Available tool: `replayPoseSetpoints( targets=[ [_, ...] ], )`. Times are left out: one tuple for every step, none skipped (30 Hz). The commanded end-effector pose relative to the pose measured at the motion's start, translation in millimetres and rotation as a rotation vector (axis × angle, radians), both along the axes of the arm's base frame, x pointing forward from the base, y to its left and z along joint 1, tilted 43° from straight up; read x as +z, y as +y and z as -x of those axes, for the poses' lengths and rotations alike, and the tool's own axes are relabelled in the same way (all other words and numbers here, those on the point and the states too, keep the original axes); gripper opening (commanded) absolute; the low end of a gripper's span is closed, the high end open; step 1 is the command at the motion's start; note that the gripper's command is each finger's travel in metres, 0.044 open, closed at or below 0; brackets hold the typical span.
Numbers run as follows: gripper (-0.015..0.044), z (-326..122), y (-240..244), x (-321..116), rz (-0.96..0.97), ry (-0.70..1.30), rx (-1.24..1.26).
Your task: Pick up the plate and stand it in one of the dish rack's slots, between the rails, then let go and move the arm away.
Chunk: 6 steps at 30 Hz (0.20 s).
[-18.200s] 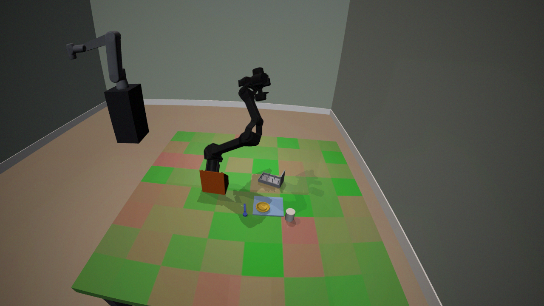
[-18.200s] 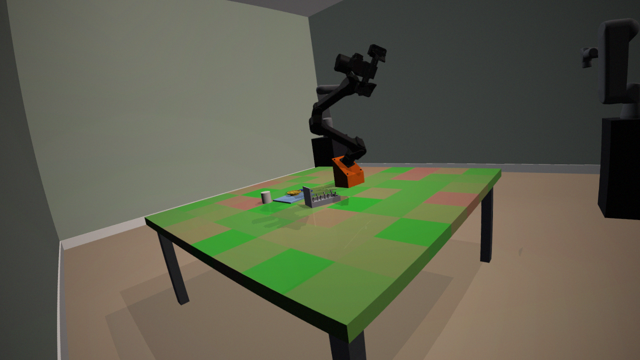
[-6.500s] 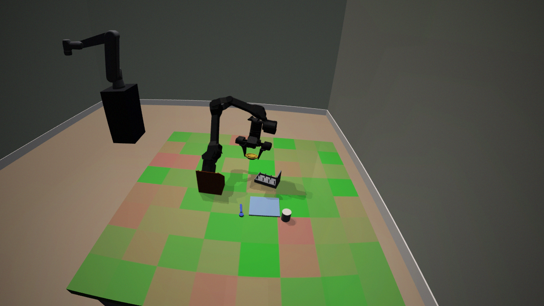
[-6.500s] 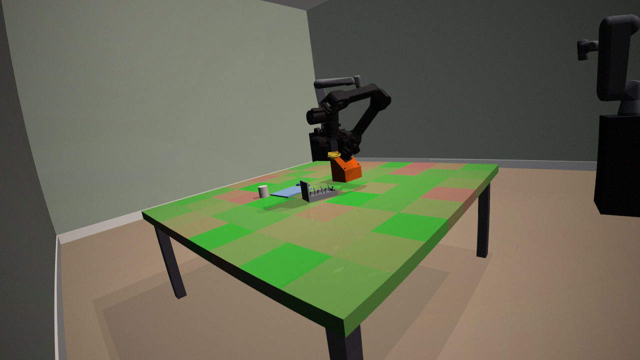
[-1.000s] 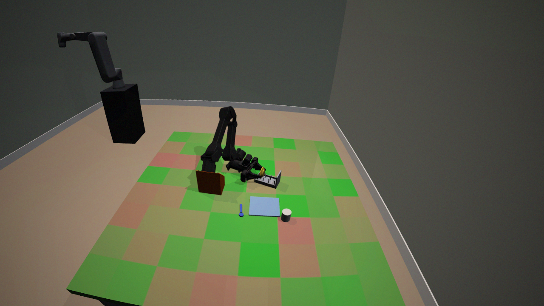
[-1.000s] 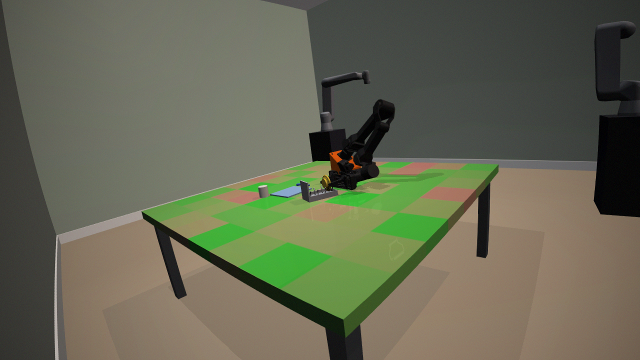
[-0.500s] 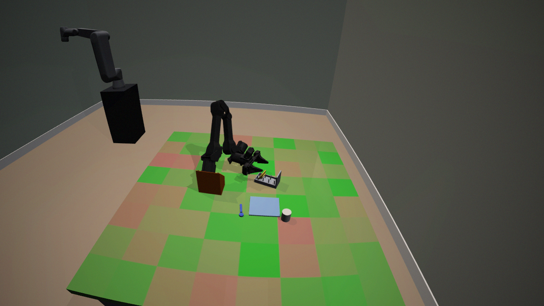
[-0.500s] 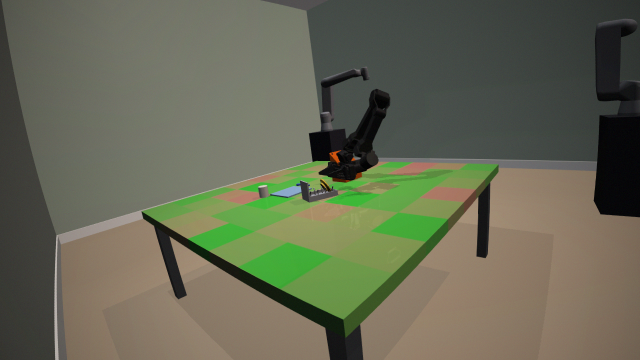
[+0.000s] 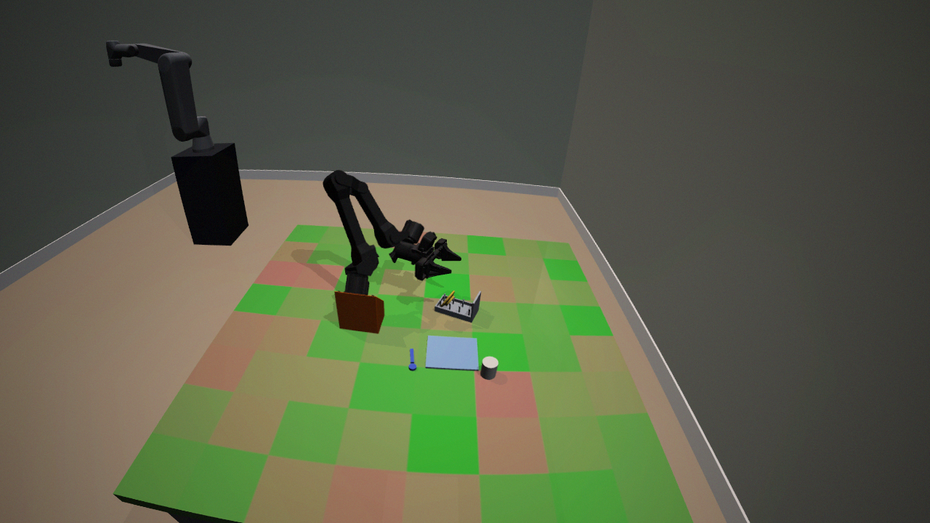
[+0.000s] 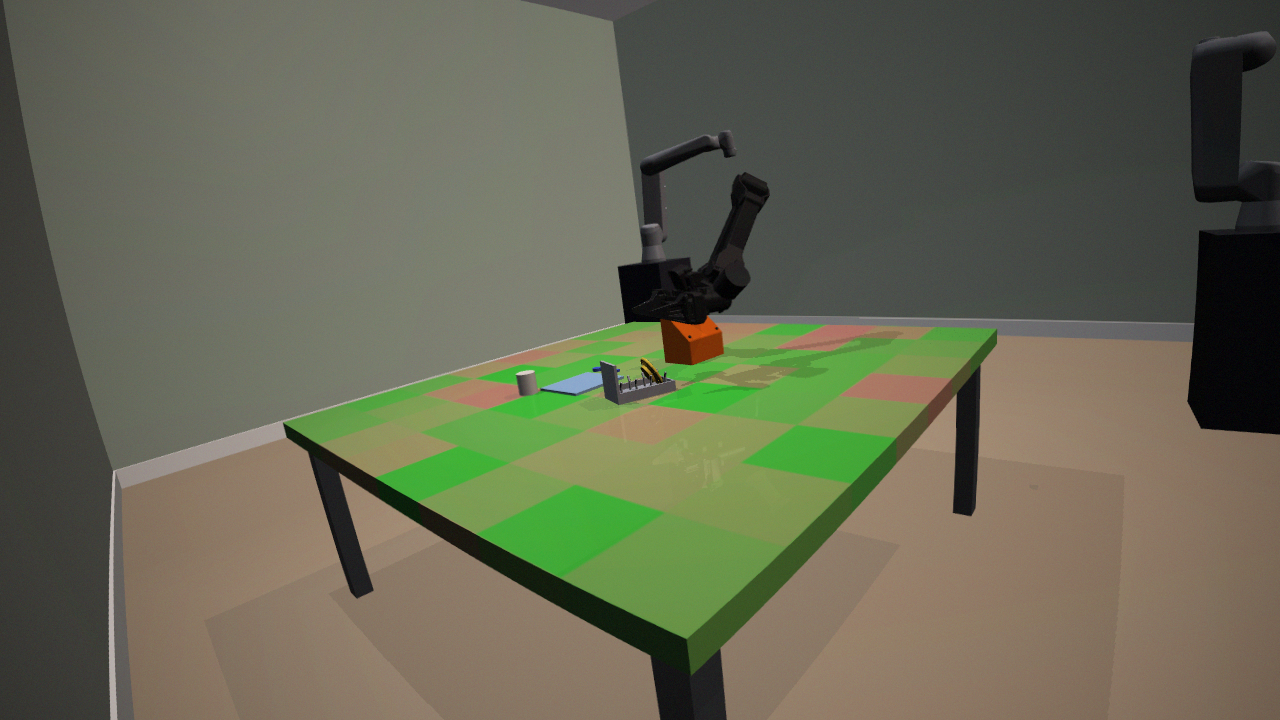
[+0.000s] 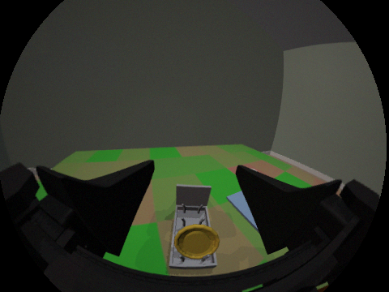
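The yellow plate (image 9: pixel 448 298) (image 10: pixel 650 369) (image 11: pixel 197 242) stands on edge in the grey dish rack (image 9: pixel 454 314) (image 10: pixel 644 394) (image 11: pixel 193 195), among the pegs near the end away from the tall end panel. It is tilted, its top leaning toward that panel. In the wrist view its face shows and it hides some pegs; I cannot tell exactly which slot its lower edge is in. My gripper (image 9: pixel 455 265) (image 10: pixel 639 309) (image 11: pixel 197 168) is open and empty. It is above the rack and back from it, apart from the plate.
A light blue board (image 9: pixel 452 353) (image 10: pixel 577 383) (image 11: pixel 242 206) lies beside the rack. A pale cup (image 9: pixel 490 368) (image 10: pixel 526 383) stands by the board's corner, and a blue spoon (image 9: pixel 412 359) lies on the board's other side. The arm's orange base (image 9: pixel 359 311) (image 10: pixel 691 343) is nearby.
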State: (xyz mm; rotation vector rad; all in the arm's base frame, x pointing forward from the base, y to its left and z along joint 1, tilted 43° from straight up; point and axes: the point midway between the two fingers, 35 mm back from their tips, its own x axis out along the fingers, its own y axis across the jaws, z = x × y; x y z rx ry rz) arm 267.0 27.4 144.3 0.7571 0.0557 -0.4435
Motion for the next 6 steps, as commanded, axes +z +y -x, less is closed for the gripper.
replayPoseSetpoints(
  targets=[
    [0.04, -4.9, -3.6, -1.7, 0.049, 0.053, 0.008],
    [0.04, -6.9, -5.2, -3.4, 0.072, 0.079, 0.011],
    [0.04, -8.9, -6.9, -5.1, 0.093, 0.105, 0.015],
    [0.04, -10.9, -8.7, -6.9, 0.115, 0.132, 0.018],
    [0.04, -12.7, -10.5, -8.7, 0.135, 0.158, 0.022],
    [0.04, -14.5, -12.4, -10.6, 0.155, 0.185, 0.026]
  ],
)
